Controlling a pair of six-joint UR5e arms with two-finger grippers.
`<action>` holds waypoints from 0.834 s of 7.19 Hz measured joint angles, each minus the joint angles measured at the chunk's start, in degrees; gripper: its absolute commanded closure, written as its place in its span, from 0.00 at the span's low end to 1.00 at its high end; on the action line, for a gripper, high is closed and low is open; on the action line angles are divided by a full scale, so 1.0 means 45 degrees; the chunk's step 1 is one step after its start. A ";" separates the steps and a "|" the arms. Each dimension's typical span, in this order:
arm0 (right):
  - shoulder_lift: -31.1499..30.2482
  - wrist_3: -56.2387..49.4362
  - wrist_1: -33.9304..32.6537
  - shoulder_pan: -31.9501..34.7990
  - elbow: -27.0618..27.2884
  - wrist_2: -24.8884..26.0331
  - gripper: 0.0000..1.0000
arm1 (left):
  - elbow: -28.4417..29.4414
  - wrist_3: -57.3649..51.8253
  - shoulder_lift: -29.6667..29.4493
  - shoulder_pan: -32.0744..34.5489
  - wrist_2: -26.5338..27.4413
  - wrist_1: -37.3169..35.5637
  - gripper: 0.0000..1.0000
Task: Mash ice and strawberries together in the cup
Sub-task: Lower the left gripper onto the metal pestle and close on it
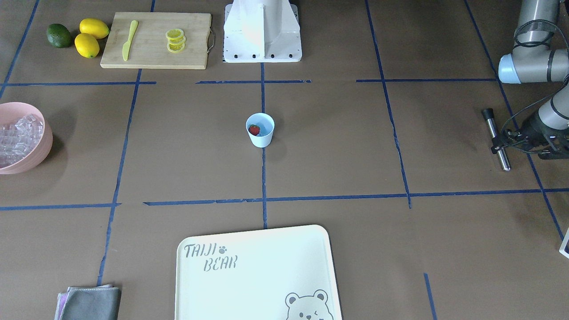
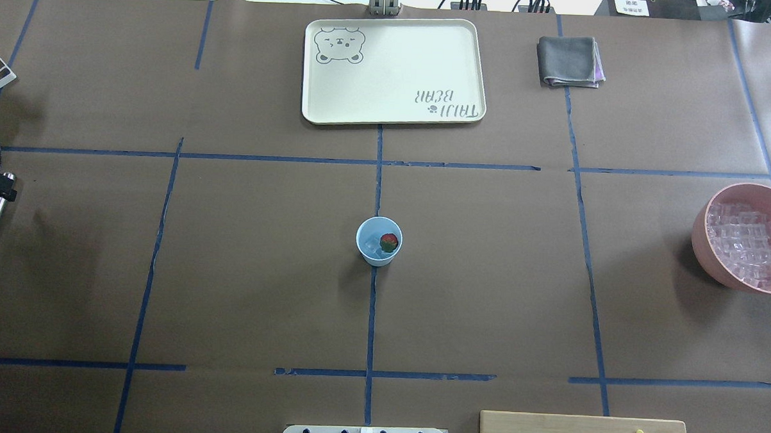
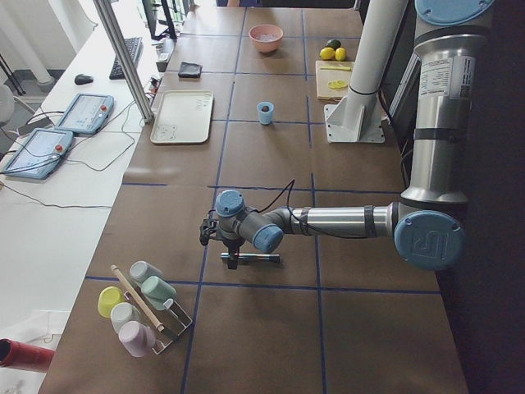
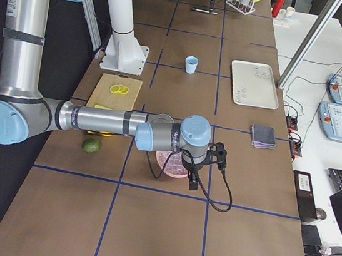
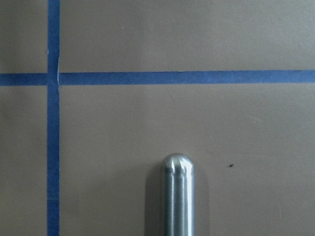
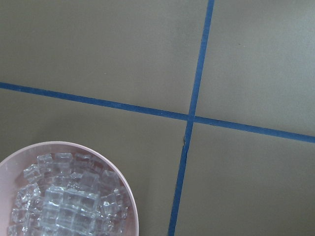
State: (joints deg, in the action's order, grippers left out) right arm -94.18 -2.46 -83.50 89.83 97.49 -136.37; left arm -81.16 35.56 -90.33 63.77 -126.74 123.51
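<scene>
**Cup mid-worktop**
We read "TAIJI BEAR" on the near tray. Beyond, cup holds strawberry and ice; pink bowl holds more ice. Left gripper at steel rod, right gripper near bowl; both are open.

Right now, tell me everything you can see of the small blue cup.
The cup is pale blue-white, handleless and plastic-looking, narrowing toward its base. It stands upright near the table's centre, on a blue tape line. Inside lie one red strawberry and clear ice. Nothing else touches it.
</scene>
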 measured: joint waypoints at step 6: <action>0.0009 0.0000 0.0000 0.0012 -0.0002 0.0005 0.00 | 0.0887 0.0116 -0.0179 -0.0167 -0.0017 0.1060 0.01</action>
State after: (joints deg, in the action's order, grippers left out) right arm -94.14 -2.46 -83.50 89.88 97.48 -136.34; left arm -77.17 36.08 -91.14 63.01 -126.82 128.28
